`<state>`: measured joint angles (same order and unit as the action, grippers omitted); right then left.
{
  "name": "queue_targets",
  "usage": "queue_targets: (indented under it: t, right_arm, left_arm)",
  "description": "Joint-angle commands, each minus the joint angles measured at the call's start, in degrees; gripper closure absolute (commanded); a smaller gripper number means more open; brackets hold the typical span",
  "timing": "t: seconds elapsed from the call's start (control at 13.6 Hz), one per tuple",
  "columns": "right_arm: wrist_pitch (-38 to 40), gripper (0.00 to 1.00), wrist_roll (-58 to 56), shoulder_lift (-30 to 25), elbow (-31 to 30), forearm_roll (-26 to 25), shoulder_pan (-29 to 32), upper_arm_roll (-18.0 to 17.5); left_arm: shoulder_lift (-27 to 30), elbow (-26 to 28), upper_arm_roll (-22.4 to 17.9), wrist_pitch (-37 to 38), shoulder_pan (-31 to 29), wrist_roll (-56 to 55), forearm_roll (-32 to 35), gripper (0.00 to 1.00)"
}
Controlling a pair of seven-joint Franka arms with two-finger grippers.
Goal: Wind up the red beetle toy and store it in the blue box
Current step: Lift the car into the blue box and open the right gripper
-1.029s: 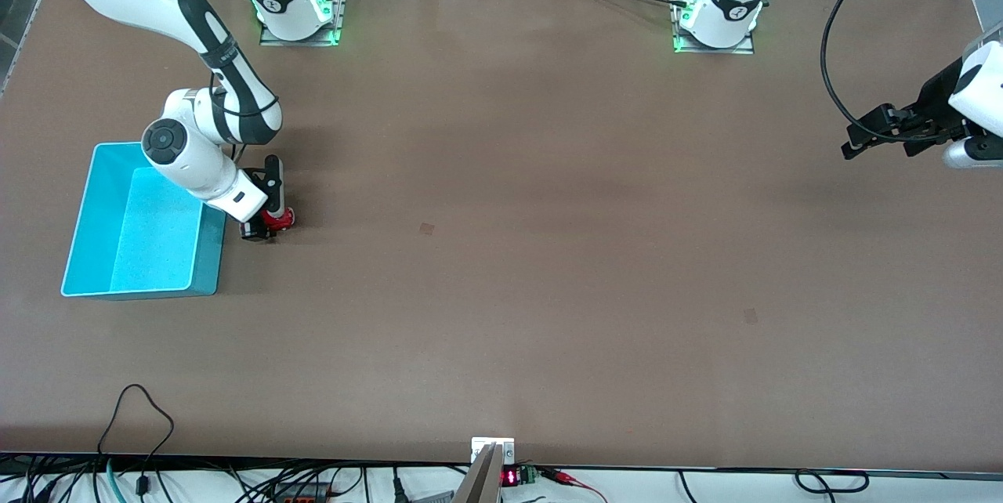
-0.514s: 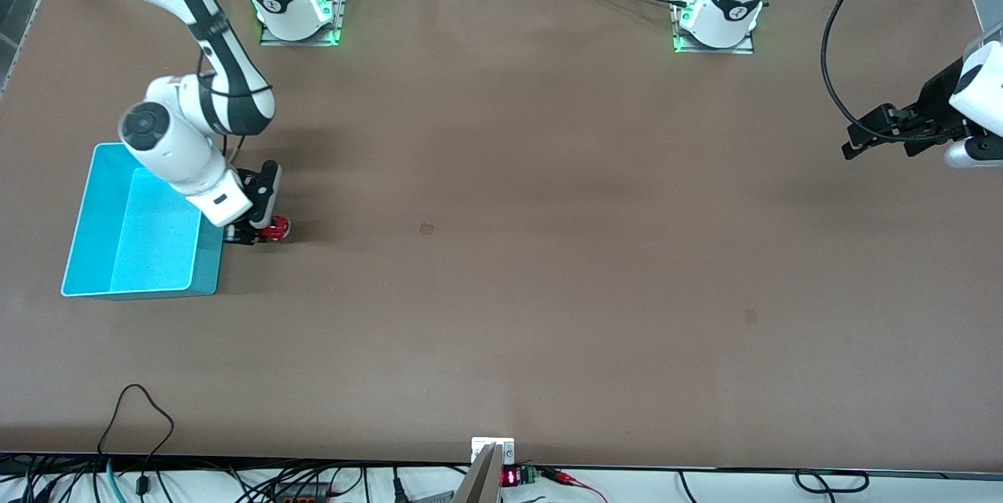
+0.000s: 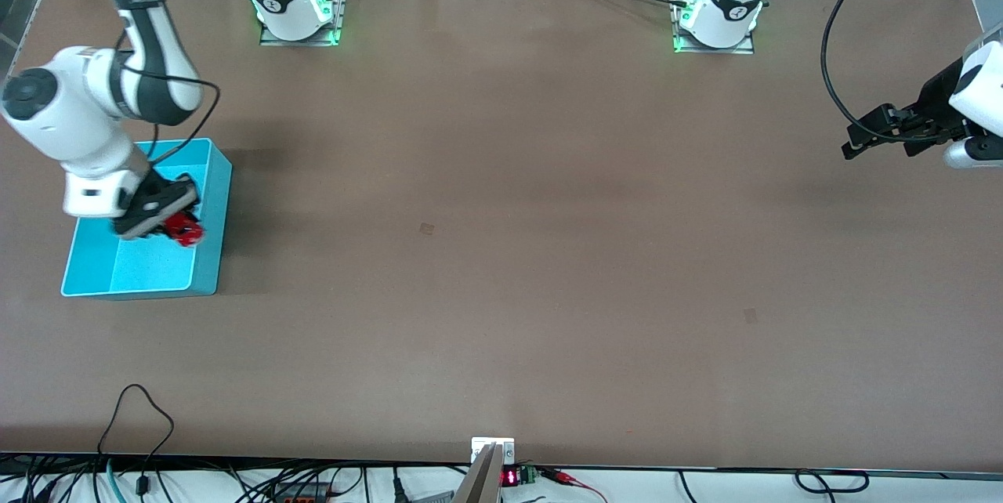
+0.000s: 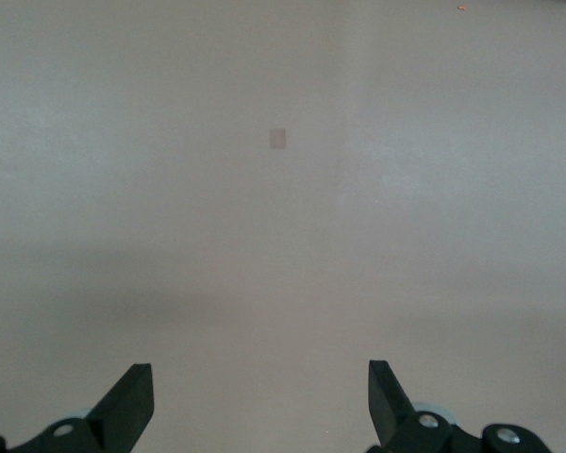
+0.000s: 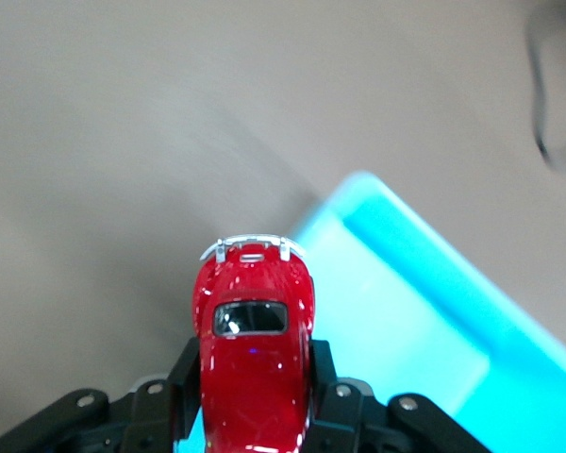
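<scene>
My right gripper [image 3: 176, 229] is shut on the red beetle toy [image 3: 186, 232] and holds it in the air over the blue box [image 3: 211, 197], above the side of the box that faces the table's middle. In the right wrist view the glossy red beetle toy [image 5: 253, 354] sits clamped between the two black fingers [image 5: 182, 382], its silver bumper pointing away from the wrist, with the cyan blue box [image 5: 424, 321] underneath. My left gripper [image 3: 854, 144] waits open and empty in the air at the left arm's end of the table; its fingertips [image 4: 132, 401] stand wide apart over bare tabletop.
The brown table [image 3: 501, 252] carries a small dark mark [image 3: 426, 229] near its middle and another mark [image 3: 751, 316] toward the left arm's end. Cables and a small display [image 3: 509, 477] lie along the edge nearest the front camera. A black cable [image 3: 842, 56] loops at the left arm.
My right arm has lifted the beetle toy off the table beside the box and carried it over the box wall. The left arm has not moved.
</scene>
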<state>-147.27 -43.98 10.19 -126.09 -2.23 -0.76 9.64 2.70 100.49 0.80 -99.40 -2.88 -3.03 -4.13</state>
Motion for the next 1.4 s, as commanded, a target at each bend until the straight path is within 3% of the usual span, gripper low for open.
queue_targets:
  t: [0.0,0.37,0.88,1.1,1.18,1.25,1.32]
  right_arm:
    - [2.5,1.0,15.8,0.8,-0.2,0.1,0.2,2.8]
    - [5.8,1.0,32.1,5.2,-0.8,0.1,0.7,6.1]
    - [5.7,1.0,32.5,11.2,-1.1,0.2,4.8,6.5]
    - [4.2,0.8,31.7,12.9,-1.1,0.2,5.4,6.4]
    - [4.3,0.64,31.7,12.9,-1.1,0.2,5.4,6.5]
    - [4.4,0.37,31.8,12.8,-1.0,0.2,5.5,6.4]
    - [4.3,0.3,31.7,12.6,-1.0,0.2,5.5,6.4]
  left_arm:
    - [0.3,-0.3,0.2,0.9,-0.1,0.7,1.4,0.0]
    - [0.3,-0.3,0.3,2.0,-0.1,0.7,1.4,0.0]
    - [0.3,-0.4,0.3,2.7,0.3,0.8,1.4,0.0]
    - [0.3,-0.4,0.3,2.7,0.3,0.8,1.4,0.0]
    - [0.4,-0.4,0.3,2.7,0.3,0.8,1.4,0.0]
    - [0.4,-0.4,0.3,2.7,0.3,0.8,1.4,0.0]
    - [0.4,-0.4,0.3,2.8,0.3,0.8,1.4,0.0]
